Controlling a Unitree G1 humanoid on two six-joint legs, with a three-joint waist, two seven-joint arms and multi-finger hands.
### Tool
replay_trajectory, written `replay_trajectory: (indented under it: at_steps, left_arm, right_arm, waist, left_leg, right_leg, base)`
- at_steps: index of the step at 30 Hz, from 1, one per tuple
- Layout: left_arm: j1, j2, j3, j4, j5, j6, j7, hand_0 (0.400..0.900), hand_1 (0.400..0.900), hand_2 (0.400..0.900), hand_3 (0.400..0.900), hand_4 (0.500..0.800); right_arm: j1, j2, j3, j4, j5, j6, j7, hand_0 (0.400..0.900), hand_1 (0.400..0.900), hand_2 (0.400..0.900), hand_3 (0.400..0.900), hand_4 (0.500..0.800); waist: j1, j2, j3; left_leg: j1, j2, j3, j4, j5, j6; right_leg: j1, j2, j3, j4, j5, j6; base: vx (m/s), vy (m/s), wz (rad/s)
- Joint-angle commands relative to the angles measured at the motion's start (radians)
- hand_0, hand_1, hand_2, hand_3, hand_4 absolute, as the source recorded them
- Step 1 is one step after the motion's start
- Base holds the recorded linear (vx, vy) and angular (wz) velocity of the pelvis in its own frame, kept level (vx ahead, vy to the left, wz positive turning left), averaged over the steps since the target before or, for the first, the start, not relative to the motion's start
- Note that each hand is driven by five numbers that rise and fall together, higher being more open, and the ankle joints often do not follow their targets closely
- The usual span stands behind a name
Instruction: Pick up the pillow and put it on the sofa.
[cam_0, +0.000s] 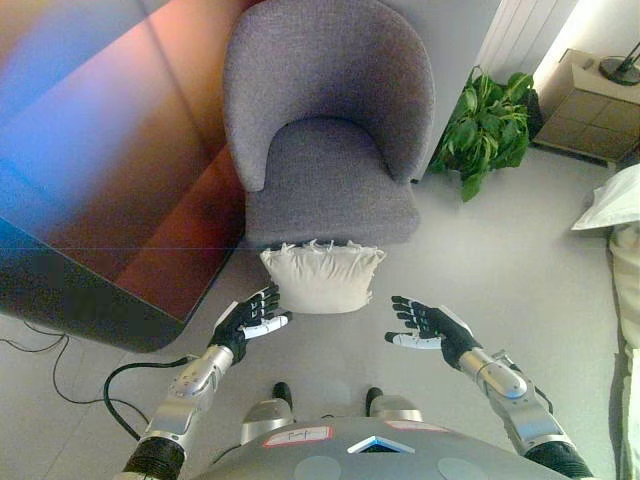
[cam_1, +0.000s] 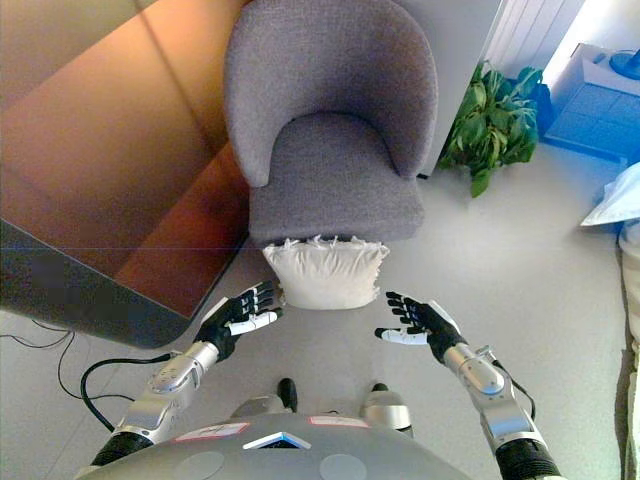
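A cream pillow (cam_0: 322, 278) with a fringed top edge stands on the floor, leaning against the front of a grey upholstered armchair (cam_0: 328, 130). My left hand (cam_0: 252, 318) is open at the pillow's lower left corner, fingertips close to it. Open as well, my right hand (cam_0: 422, 323) hovers to the pillow's lower right, a short gap away. Both palms face inward toward the pillow. The armchair's seat (cam_1: 330, 175) holds nothing.
A large dark slab with a brown reflective face (cam_0: 120, 200) stands along the left. A green potted plant (cam_0: 490, 125) sits right of the armchair. White bedding (cam_0: 615, 205) shows at the right edge, and a wooden cabinet (cam_0: 590, 100) at the far right.
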Motion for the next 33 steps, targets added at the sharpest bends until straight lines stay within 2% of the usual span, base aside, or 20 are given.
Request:
replay_trajectory:
  at_steps: [1, 8, 14, 17, 18, 19, 20, 21, 22, 23, 24, 26, 28, 29, 30, 32, 33]
  left_arm:
    - [-0.095, 0.003, 0.040, -0.024, -0.013, -0.071, 0.006, 0.900, 0.900, 0.900, 0.900, 0.800]
    - [-0.110, 0.007, 0.037, -0.028, -0.023, -0.069, 0.007, 0.900, 0.900, 0.900, 0.900, 0.800]
    - [-0.133, 0.014, 0.025, -0.028, -0.034, -0.065, 0.006, 0.900, 0.900, 0.900, 0.900, 0.800]
    - [-0.137, 0.010, 0.023, -0.029, -0.039, -0.060, 0.002, 0.900, 0.900, 0.900, 0.900, 0.800]
    - [-0.139, 0.007, 0.023, -0.036, -0.043, -0.056, -0.002, 0.900, 0.900, 0.900, 0.900, 0.800]
    - [-0.140, 0.007, 0.023, -0.036, -0.043, -0.056, -0.002, 0.900, 0.900, 0.900, 0.900, 0.800]
    - [-0.148, 0.007, 0.016, -0.039, -0.044, -0.053, -0.002, 0.900, 0.900, 0.900, 0.900, 0.800]
    - [-0.162, 0.005, 0.002, -0.040, -0.052, -0.052, -0.008, 0.900, 0.900, 0.900, 0.900, 0.800]
    - [-0.163, 0.005, 0.001, -0.040, -0.052, -0.052, -0.008, 0.900, 0.900, 0.900, 0.900, 0.800]
    - [-0.171, 0.002, -0.002, -0.039, -0.055, -0.053, -0.004, 0.900, 0.900, 0.900, 0.900, 0.800]
    - [-0.172, 0.002, -0.002, -0.039, -0.055, -0.053, -0.004, 0.900, 0.900, 0.900, 0.900, 0.800]
    - [-0.176, 0.000, 0.000, -0.035, -0.061, -0.057, 0.007, 0.900, 0.900, 0.900, 0.900, 0.800]
    - [-0.180, -0.003, -0.011, -0.032, -0.064, -0.063, 0.015, 0.900, 0.900, 0.900, 0.900, 0.800]
    - [-0.181, -0.004, -0.011, -0.031, -0.064, -0.063, 0.015, 0.900, 0.900, 0.900, 0.900, 0.800]
    - [-0.186, -0.009, -0.022, -0.025, -0.065, -0.071, 0.025, 0.900, 0.900, 0.900, 0.900, 0.800]
    - [-0.190, -0.009, -0.025, -0.021, -0.065, -0.075, 0.032, 0.900, 0.900, 0.900, 0.900, 0.800]
    - [-0.197, -0.007, -0.022, -0.023, -0.064, -0.079, 0.047, 0.900, 0.900, 0.900, 0.900, 0.800]
  right_arm:
    - [-0.079, -0.031, -0.021, -0.081, 0.044, -0.070, -0.003, 0.900, 0.900, 0.900, 0.900, 0.800]
    - [-0.084, -0.039, -0.032, -0.099, 0.049, -0.072, -0.006, 0.900, 0.900, 0.900, 0.900, 0.800]
    - [-0.082, -0.053, -0.049, -0.124, 0.061, -0.076, -0.007, 0.900, 0.900, 0.900, 0.900, 0.800]
    - [-0.081, -0.060, -0.059, -0.133, 0.064, -0.080, -0.009, 0.900, 0.900, 0.900, 0.900, 0.800]
    - [-0.091, -0.065, -0.059, -0.133, 0.068, -0.082, -0.011, 0.900, 0.900, 0.900, 0.900, 0.800]
    - [-0.092, -0.065, -0.059, -0.133, 0.068, -0.082, -0.012, 0.900, 0.900, 0.900, 0.900, 0.800]
    - [-0.096, -0.070, -0.060, -0.136, 0.070, -0.085, -0.017, 0.900, 0.900, 0.900, 0.900, 0.800]
    - [-0.107, -0.078, -0.059, -0.123, 0.068, -0.083, -0.023, 0.900, 0.900, 0.900, 0.900, 0.800]
    - [-0.108, -0.078, -0.060, -0.122, 0.068, -0.084, -0.023, 0.900, 0.900, 0.900, 0.900, 0.800]
    - [-0.119, -0.079, -0.063, -0.113, 0.068, -0.081, -0.031, 0.900, 0.900, 0.900, 0.900, 0.800]
    - [-0.120, -0.078, -0.063, -0.112, 0.068, -0.081, -0.031, 0.900, 0.900, 0.900, 0.900, 0.800]
    - [-0.130, -0.074, -0.061, -0.101, 0.073, -0.082, -0.038, 0.900, 0.900, 0.900, 0.900, 0.800]
    - [-0.142, -0.074, -0.054, -0.085, 0.073, -0.092, -0.052, 0.900, 0.900, 0.900, 0.900, 0.800]
    - [-0.143, -0.074, -0.053, -0.083, 0.073, -0.093, -0.052, 0.900, 0.900, 0.900, 0.900, 0.800]
    - [-0.157, -0.080, -0.046, -0.067, 0.067, -0.100, -0.068, 0.900, 0.900, 0.900, 0.900, 0.800]
    - [-0.166, -0.087, -0.040, -0.064, 0.063, -0.104, -0.078, 0.900, 0.900, 0.900, 0.900, 0.800]
    - [-0.184, -0.092, -0.028, -0.062, 0.056, -0.104, -0.088, 0.900, 0.900, 0.900, 0.900, 0.800]
  waist:
    - [-0.005, -0.027, 0.019]
    - [-0.012, -0.024, 0.037]
    - [-0.024, -0.024, 0.056]
    - [-0.027, -0.030, 0.063]
    - [-0.017, -0.039, 0.085]
    - [-0.019, -0.036, 0.084]
    - [-0.011, -0.039, 0.106]
    - [0.006, -0.045, 0.133]
    - [0.003, -0.043, 0.134]
    - [0.014, -0.046, 0.146]
    - [0.011, -0.046, 0.144]
    - [0.019, -0.049, 0.138]
    - [0.030, -0.035, 0.135]
    - [0.031, -0.038, 0.136]
    - [0.040, -0.016, 0.135]
    - [0.047, -0.011, 0.137]
    - [0.058, -0.001, 0.131]
  left_leg:
    - [0.054, 0.037, -0.032, 0.039, -0.102, -0.025]
    - [0.036, 0.051, -0.037, 0.059, -0.100, -0.034]
    - [-0.001, 0.085, -0.051, 0.113, -0.105, -0.052]
    - [-0.030, 0.102, -0.061, 0.199, -0.129, -0.059]
    - [-0.086, 0.100, -0.081, 0.344, -0.117, -0.054]
    - [-0.098, 0.103, -0.086, 0.362, -0.126, -0.054]
    - [-0.150, 0.101, -0.098, 0.464, -0.094, -0.047]
    - [-0.216, 0.069, -0.132, 0.591, -0.046, -0.033]
    - [-0.223, 0.070, -0.137, 0.601, -0.049, -0.033]
    - [-0.289, 0.034, -0.147, 0.605, -0.035, -0.031]
    - [-0.294, 0.033, -0.149, 0.609, -0.037, -0.030]
    - [-0.355, 0.025, -0.142, 0.548, -0.033, -0.030]
    - [-0.388, 0.054, -0.141, 0.350, 0.029, -0.038]
    - [-0.380, 0.052, -0.139, 0.336, 0.036, -0.038]
    - [-0.405, 0.083, -0.153, 0.192, 0.121, -0.063]
    - [-0.398, 0.090, -0.145, 0.139, 0.146, -0.076]
    - [-0.406, 0.101, -0.143, 0.075, 0.179, -0.093]
  right_leg:
    - [-0.002, 0.025, -0.016, 0.004, -0.005, 0.019]
    - [-0.011, 0.039, -0.014, 0.004, -0.006, 0.009]
    - [-0.028, 0.070, -0.009, 0.018, -0.019, -0.014]
    - [-0.033, 0.088, 0.005, 0.033, -0.035, -0.031]
    - [-0.028, 0.097, 0.021, 0.042, -0.040, -0.049]
    - [-0.031, 0.100, 0.018, 0.043, -0.040, -0.050]
    - [-0.025, 0.103, 0.019, 0.047, -0.039, -0.060]
    - [-0.007, 0.104, 0.022, 0.046, -0.044, -0.075]
    - [-0.007, 0.106, 0.018, 0.046, -0.044, -0.075]
    - [0.007, 0.101, 0.020, 0.039, -0.051, -0.075]
    - [0.006, 0.101, 0.017, 0.038, -0.051, -0.074]
    - [0.014, 0.100, 0.026, 0.033, -0.060, -0.070]
    - [0.030, 0.110, 0.041, 0.030, -0.080, -0.057]
    - [0.031, 0.108, 0.042, 0.030, -0.080, -0.057]
    - [0.055, 0.119, 0.058, 0.021, -0.099, -0.046]
    - [0.070, 0.117, 0.069, 0.018, -0.107, -0.043]
    - [0.093, 0.120, 0.092, 0.006, -0.125, -0.035]
  base:
    - [0.00, 0.000, 0.00]
    - [0.00, -0.045, 0.01]
    - [0.00, -0.119, 0.04]
    - [0.02, -0.160, -0.08]
    - [0.00, -0.180, -0.17]
    - [-0.04, -0.178, -0.17]
    - [-0.04, -0.118, -0.15]
    - [-0.03, -0.117, -0.14]
    - [0.02, -0.079, -0.18]
    - [0.00, 0.000, 0.00]
    - [0.06, -0.021, -0.09]
    - [0.15, 0.033, -0.17]
    - [0.22, 0.100, -0.30]
    - [0.24, 0.136, -0.32]
    - [0.24, 0.130, -0.34]
    - [0.23, 0.129, -0.43]
    - [0.15, 0.089, -0.43]
